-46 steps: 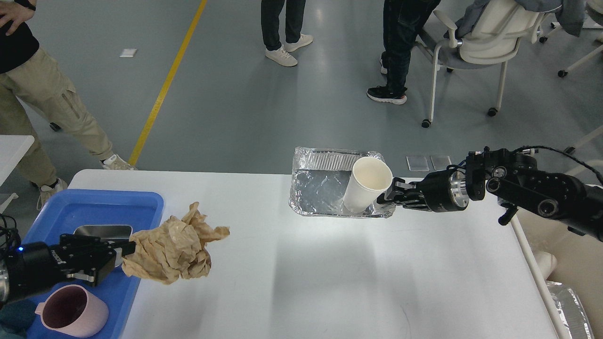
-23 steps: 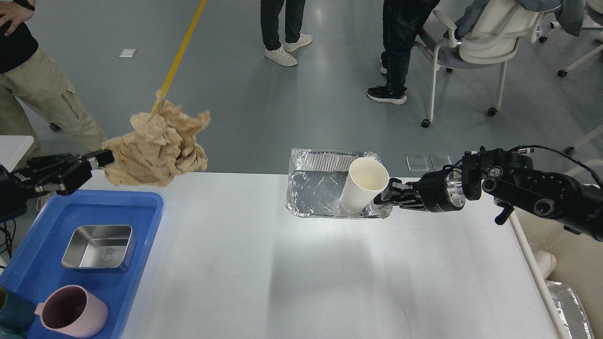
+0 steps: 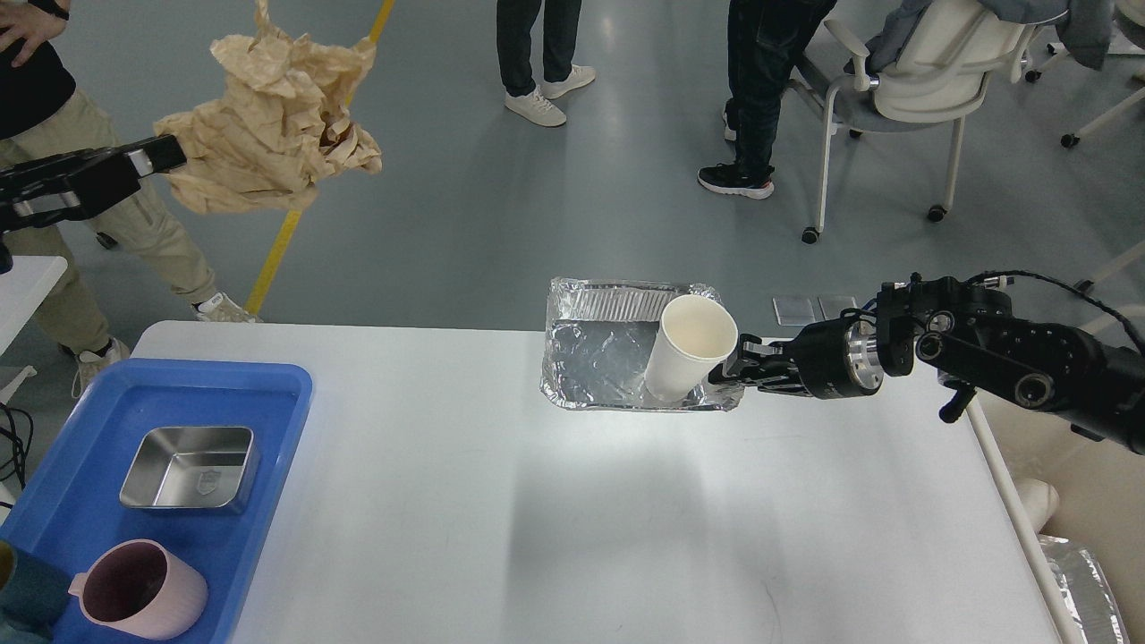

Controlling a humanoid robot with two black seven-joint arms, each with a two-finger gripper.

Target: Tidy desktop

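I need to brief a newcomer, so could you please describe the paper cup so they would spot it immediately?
Find the white desktop; above its far edge is held a crinkled foil tray. The white paper cup stands tilted in the tray's right end, open mouth showing, the only cup not in the blue bin.

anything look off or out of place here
The crumpled brown paper is held high by the left gripper, out past the desktop edge over the floor. The paper cup leans tilted in the foil tray, which the right gripper pinches at its crinkled rim.
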